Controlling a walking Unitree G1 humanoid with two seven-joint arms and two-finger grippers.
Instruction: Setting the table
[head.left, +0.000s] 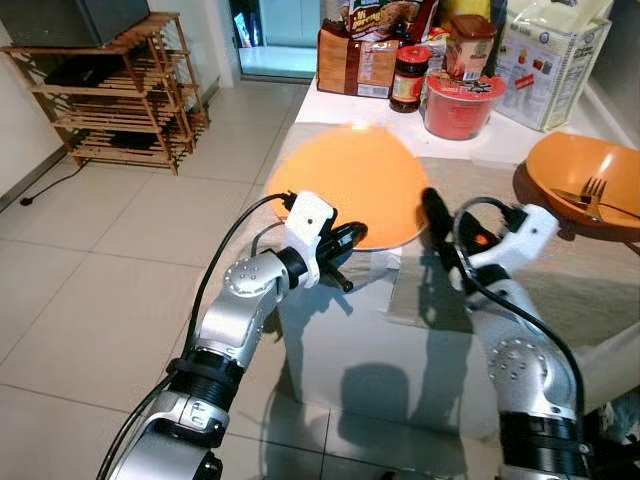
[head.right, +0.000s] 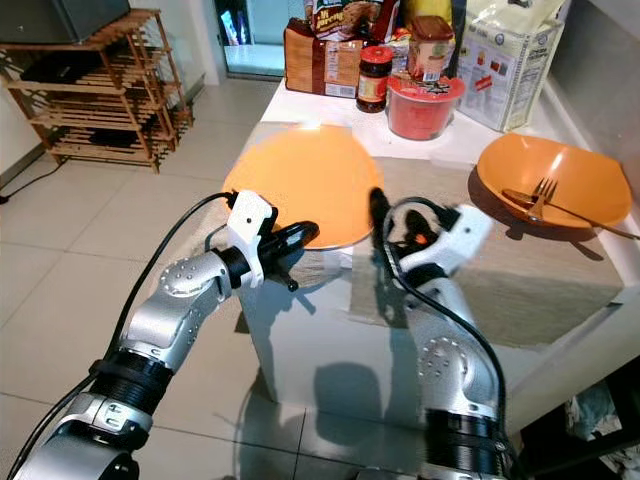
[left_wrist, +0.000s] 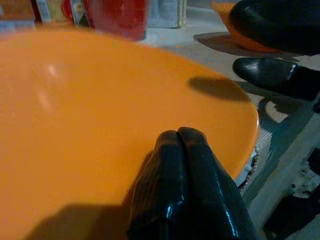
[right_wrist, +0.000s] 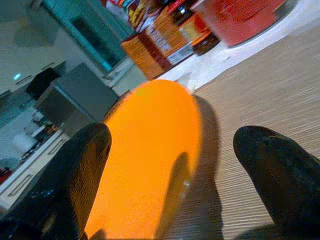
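Note:
A large orange plate (head.left: 350, 185) is tipped up, its far edge raised off a beige placemat (head.left: 540, 270) at the table's near left corner. My left gripper (head.left: 347, 240) is shut, its two fingers (left_wrist: 182, 165) pressed together and lying over the plate's near rim with nothing between them. At the plate's right edge my right gripper (head.left: 450, 245) is open; its fingers (right_wrist: 85, 155) stand wide apart just above the mat, facing the plate (right_wrist: 145, 160). A second orange plate (head.left: 570, 165) with a fork (head.left: 597, 192) on it sits at the right end of the mat.
At the back of the table stand a red bowl (head.left: 460, 100), a dark jar (head.left: 408, 78), a brown box (head.left: 355, 60) and a white bag (head.left: 550, 60). A wooden shelf (head.left: 120, 90) stands at the far left on the tiled floor (head.left: 120, 260).

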